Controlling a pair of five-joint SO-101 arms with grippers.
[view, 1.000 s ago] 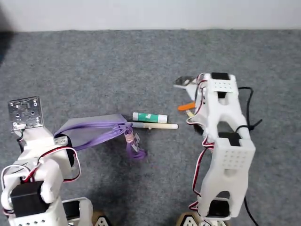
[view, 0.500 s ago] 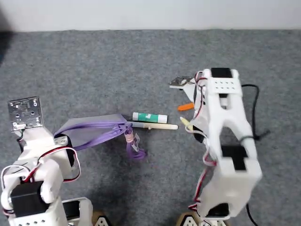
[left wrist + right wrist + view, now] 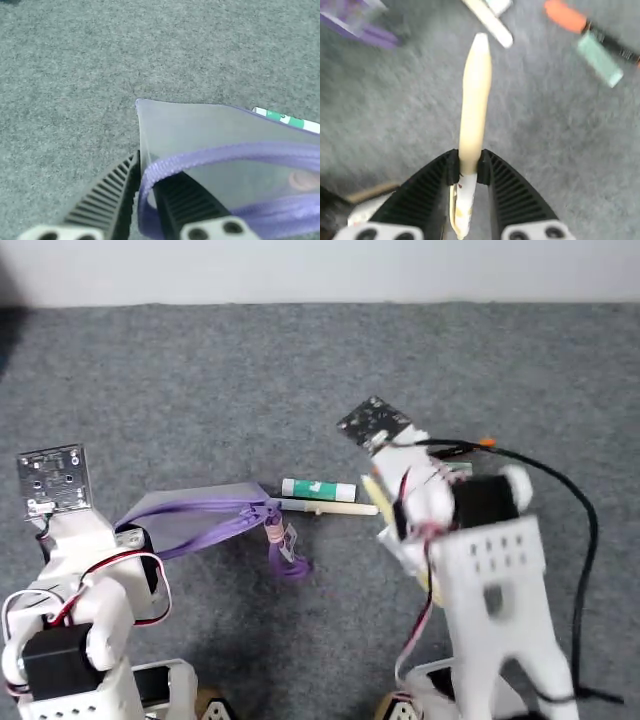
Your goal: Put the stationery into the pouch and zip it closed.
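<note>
The right arm (image 3: pixel 480 540) has swung in the last second from its spot over the far-right items toward the middle of the grey mat (image 3: pixel 300 370), turning its wrist toward the pouch (image 3: pixel 190 515) as it comes. The left arm (image 3: pixel 70 570) and the pouch have not shifted. This looks like the carry step: one piece of stationery is already lifted and on its way, and nothing seems to be inside the pouch yet. The pouch is held with its back end up off the mat, its purple zipper band open and its mouth facing the right arm. The left pincer (image 3: pixel 146 167) is clenched on the pouch's back corner, one finger on each side of the zipper band. The right pincer (image 3: pixel 469 157) is clamped on a cream pen (image 3: pixel 474 95), which sticks straight out beyond the fingertips with its tip pointing roughly toward the pouch. In the high view that tip (image 3: pixel 372 490) hangs just beside the end of a pale pen (image 3: pixel 330 507) lying on the mat, well short of the pouch mouth. A green-and-white stick (image 3: pixel 318 489) lies just beyond the pale pen, both between the right pincer and the pouch. An orange marker (image 3: pixel 565 15) and a pale green piece (image 3: pixel 600 59) remain on the mat off to the side, apart from the pincer. The zipper charm (image 3: pixel 285 540) trails from the mouth.
</note>
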